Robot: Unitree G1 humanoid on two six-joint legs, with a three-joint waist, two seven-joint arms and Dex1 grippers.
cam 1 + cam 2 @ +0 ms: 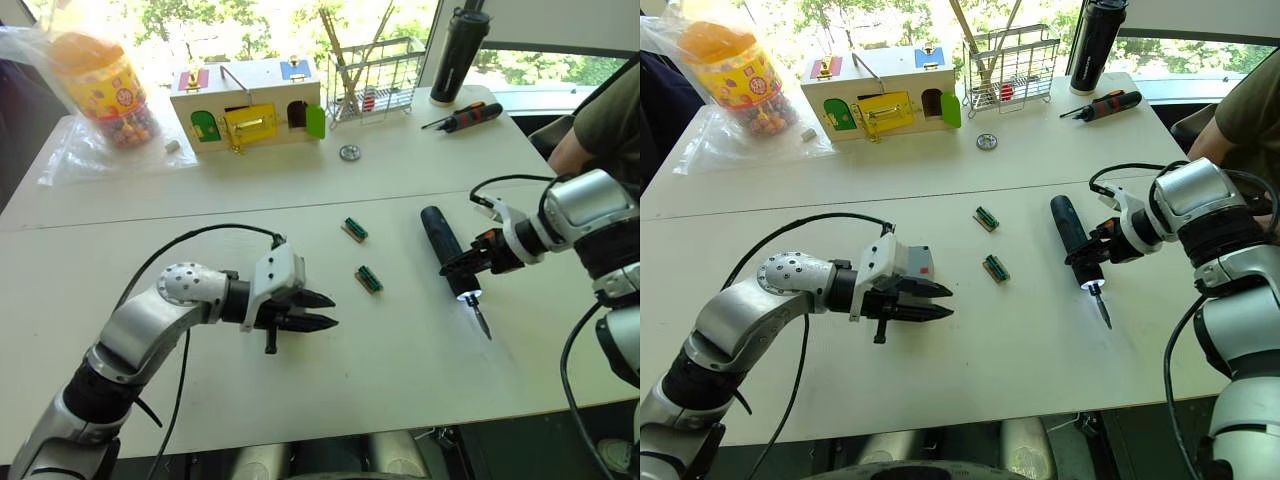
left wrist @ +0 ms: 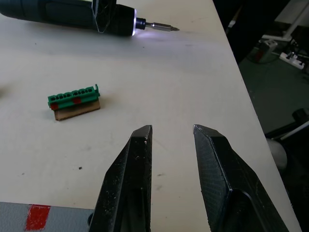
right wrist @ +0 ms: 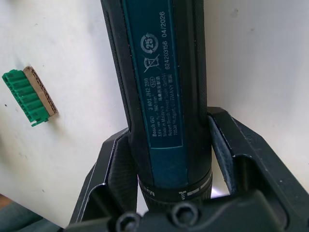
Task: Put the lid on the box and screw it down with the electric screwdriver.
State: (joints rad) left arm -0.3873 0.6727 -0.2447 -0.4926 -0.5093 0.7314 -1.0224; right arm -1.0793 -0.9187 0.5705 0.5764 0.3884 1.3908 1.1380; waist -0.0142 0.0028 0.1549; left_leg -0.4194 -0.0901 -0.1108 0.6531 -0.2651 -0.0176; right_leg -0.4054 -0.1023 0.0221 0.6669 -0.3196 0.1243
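Two pincers work: the right pincer (image 1: 1092, 262) grips the electric screwdriver (image 1: 1074, 240), bit lit, low over the bench (image 1: 1040, 340); the left pincer (image 1: 930, 300), slightly parted and empty, hovers beside the box (image 1: 921, 261). Screwing looks barely begun. Green connectors (image 1: 995, 268) lie between; the bench's near edge is close.

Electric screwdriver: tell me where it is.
The electric screwdriver lies on the table's right side, gripped by the right hand, right of two green connectors.
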